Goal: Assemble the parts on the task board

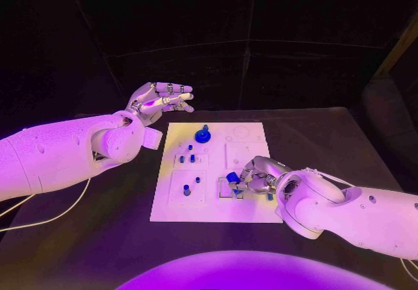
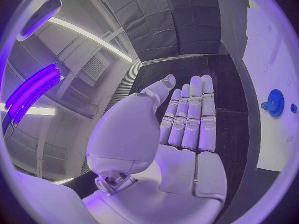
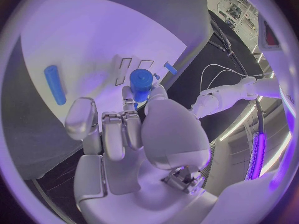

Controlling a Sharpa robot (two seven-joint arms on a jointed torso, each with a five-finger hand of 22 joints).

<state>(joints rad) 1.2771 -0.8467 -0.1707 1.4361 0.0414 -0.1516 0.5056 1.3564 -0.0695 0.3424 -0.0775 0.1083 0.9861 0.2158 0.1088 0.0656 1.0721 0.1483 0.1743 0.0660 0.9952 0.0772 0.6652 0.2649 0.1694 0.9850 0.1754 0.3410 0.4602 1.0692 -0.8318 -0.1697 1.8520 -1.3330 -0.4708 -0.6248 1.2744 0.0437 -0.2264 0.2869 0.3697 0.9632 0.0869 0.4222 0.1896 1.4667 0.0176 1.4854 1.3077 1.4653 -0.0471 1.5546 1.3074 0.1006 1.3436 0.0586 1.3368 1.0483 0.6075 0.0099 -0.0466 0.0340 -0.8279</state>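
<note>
Black table [image 1: 104,241] filled the lower frame, with the white task board [image 1: 165,208] at its centre. Near the board's lower right edge, the right hand [image 1: 254,176] pinched a blue cylinder part [image 3: 141,82] over the board. If the pinch was loose, the part could tilt and miss its socket. Further up, a blue gear [image 1: 203,136] stood on the board. At the upper left, the left hand [image 1: 161,99] hovered, fingers straight, holding nothing.
</note>
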